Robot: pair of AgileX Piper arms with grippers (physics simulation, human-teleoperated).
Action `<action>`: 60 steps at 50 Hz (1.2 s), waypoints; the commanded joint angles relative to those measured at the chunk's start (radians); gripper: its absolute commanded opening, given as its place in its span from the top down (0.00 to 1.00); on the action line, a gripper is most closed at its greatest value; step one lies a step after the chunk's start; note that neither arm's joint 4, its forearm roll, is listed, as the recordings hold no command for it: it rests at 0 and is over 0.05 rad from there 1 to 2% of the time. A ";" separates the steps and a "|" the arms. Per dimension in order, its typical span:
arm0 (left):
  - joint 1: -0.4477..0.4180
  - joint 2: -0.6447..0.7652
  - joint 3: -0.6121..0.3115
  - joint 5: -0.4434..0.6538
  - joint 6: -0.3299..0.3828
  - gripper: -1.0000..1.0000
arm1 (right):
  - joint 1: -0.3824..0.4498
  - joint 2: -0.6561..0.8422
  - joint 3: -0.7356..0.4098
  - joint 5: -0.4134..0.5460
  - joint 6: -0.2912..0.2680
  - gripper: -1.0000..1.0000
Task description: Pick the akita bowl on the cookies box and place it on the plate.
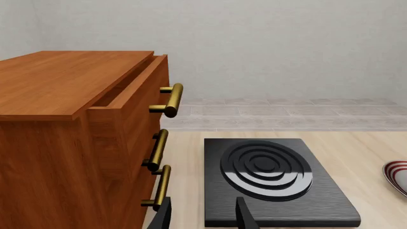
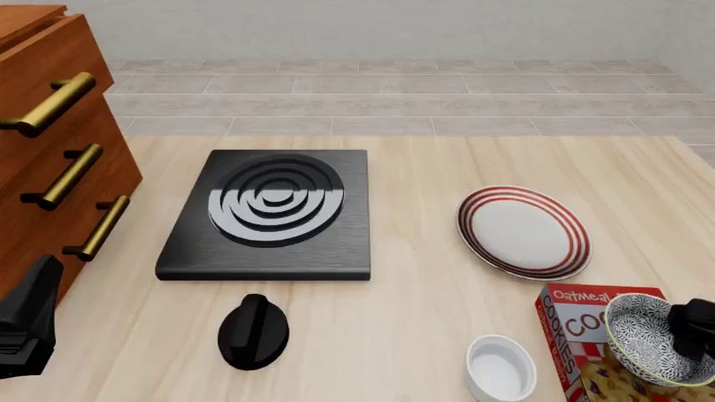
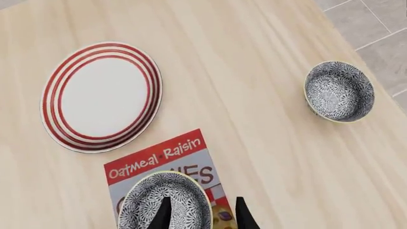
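Observation:
The akita bowl (image 3: 149,200) (image 2: 645,335), speckled black and white, sits on the red cookies box (image 3: 156,162) (image 2: 564,322) at the near right of the table. My right gripper (image 3: 202,217) (image 2: 692,331) is open and straddles the bowl's rim, one finger inside and one outside. The plate (image 3: 102,95) (image 2: 523,230), white with red rings, lies just beyond the box, and its edge shows in the left wrist view (image 1: 397,174). My left gripper (image 1: 203,217) (image 2: 39,289) hangs open and holds nothing, near the cabinet at the far left.
A second speckled bowl (image 3: 339,91) stands on the table to the right of the box. A plain white small bowl (image 2: 500,367) sits left of the box. A black stove (image 2: 271,213) with its knob (image 2: 254,331) occupies the middle. A wooden drawer cabinet (image 2: 56,159) stands at the left.

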 commanded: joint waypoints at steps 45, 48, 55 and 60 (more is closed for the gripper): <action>0.000 0.000 0.000 0.000 0.000 0.00 | -0.006 0.063 0.046 -0.077 -0.013 0.00; 0.000 0.000 0.000 0.000 0.000 0.00 | -0.003 0.065 0.051 -0.080 -0.011 0.00; 0.000 0.000 0.000 0.000 0.000 0.00 | -0.001 0.085 0.069 -0.111 -0.009 0.00; 0.000 0.000 0.000 0.000 0.000 0.00 | 0.004 0.099 0.079 -0.131 -0.009 0.00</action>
